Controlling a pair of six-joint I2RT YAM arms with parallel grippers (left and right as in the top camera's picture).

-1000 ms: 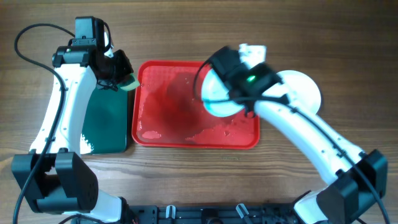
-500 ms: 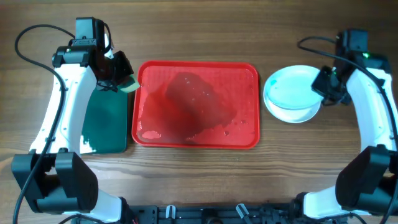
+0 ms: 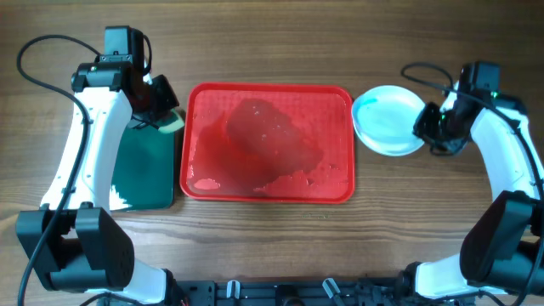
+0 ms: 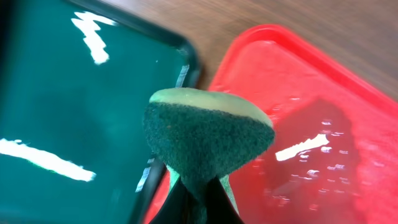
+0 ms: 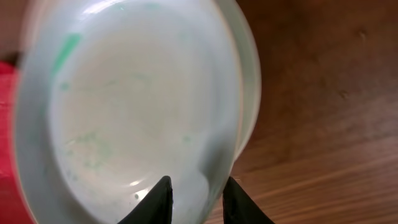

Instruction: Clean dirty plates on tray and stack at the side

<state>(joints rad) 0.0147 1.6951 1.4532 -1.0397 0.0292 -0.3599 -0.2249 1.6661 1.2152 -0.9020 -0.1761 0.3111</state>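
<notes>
Opening around the rim of the round white plate (image 5: 137, 118), the right pincer (image 5: 200, 198) may let it tip and slide; the left pincer (image 4: 198, 194) grips a green foam sponge (image 4: 208, 134).

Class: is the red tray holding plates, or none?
None: the red tray shows only a wet film; the plates sit beside it.

left arm (image 3: 85, 144): stretched forward | left end effector (image 4: 199, 194): pinched closed | right arm (image 3: 510, 166): bent | right end effector (image 5: 198, 198): opening, narrowly apart
</notes>
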